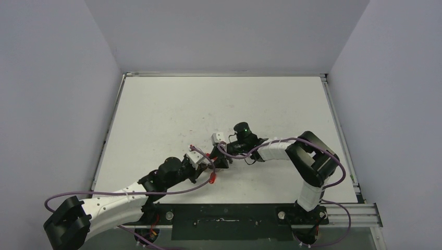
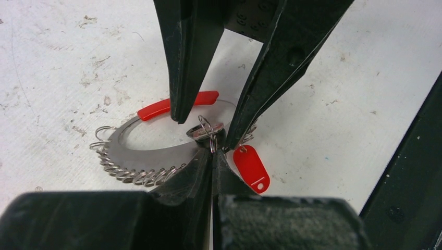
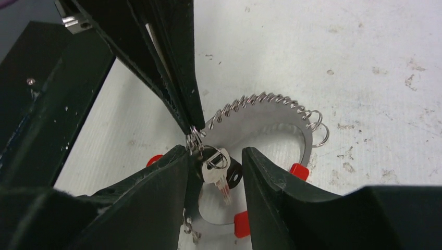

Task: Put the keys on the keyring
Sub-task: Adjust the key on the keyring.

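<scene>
Fig.: L gripper point(image 2: 212, 156) fingers together, clamped on small wire loop point(image 2: 205, 126) at keyring point(image 2: 148, 152) edge. R gripper point(image 3: 216, 154): 2 fingers apart, straddling key point(image 3: 218, 169), which lies btwn R tips, just beyond L tips. Tip: close R squarely on key head, hold L firm, avoid snagging red tag point(image 2: 252, 167).

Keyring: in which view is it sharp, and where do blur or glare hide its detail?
Left wrist: the keyring is sharp, its flat band evenly pale, no harsh glare; the camera's own jaws are blurred. Right wrist: sharp too, band bright grey. Top external: too small and half hidden to judge.
</scene>
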You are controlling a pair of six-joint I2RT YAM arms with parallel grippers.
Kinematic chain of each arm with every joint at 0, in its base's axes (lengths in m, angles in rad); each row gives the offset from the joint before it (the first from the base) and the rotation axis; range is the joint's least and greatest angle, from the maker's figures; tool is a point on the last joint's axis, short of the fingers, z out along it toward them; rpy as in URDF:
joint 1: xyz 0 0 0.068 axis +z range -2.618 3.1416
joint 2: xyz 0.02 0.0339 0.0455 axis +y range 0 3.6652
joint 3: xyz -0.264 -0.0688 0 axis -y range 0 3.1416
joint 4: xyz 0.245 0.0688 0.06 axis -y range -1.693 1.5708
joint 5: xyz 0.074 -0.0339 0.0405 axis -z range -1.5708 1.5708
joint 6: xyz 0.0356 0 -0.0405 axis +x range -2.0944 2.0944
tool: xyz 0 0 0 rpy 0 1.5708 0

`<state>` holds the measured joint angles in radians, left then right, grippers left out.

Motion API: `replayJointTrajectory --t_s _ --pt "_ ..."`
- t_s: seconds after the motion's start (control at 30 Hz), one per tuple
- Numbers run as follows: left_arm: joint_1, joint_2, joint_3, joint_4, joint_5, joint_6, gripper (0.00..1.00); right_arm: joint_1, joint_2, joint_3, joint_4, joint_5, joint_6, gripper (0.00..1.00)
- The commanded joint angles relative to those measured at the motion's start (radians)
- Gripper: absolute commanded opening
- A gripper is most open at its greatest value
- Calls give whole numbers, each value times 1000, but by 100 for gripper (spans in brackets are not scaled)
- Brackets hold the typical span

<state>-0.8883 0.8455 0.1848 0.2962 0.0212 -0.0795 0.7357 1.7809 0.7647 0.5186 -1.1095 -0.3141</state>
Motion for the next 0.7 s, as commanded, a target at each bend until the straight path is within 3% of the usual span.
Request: replayJointTrajectory --t_s 0.0,0.2,0.43,0.5,0.53,0.57,0.6,0.67 --pt "1 -20 3 61 11 15 0 8 -5 113 -425 -59 -381 40" --pt "2 -18 1 66 11 14 0 10 56 277 -918 -106 -773 31" --pt "1 -22 -3 70 11 12 0 11 121 403 -1286 -182 -1124 31" --pt "2 -21 -3 70 11 12 0 0 168 464 -1502 -220 -1345 30" --pt "0 -20 -3 71 11 12 0 -14 215 504 -1699 -269 -1548 30" --pt "1 -20 -4 70 11 11 0 -39 285 555 -2006 -344 -1906 33" --pt "0 -19 -3 71 11 11 0 -59 341 602 -2196 -366 -2062 35" --pt "-1 -18 -5 72 9 10 0 -67 375 619 -2219 -368 -2058 36"
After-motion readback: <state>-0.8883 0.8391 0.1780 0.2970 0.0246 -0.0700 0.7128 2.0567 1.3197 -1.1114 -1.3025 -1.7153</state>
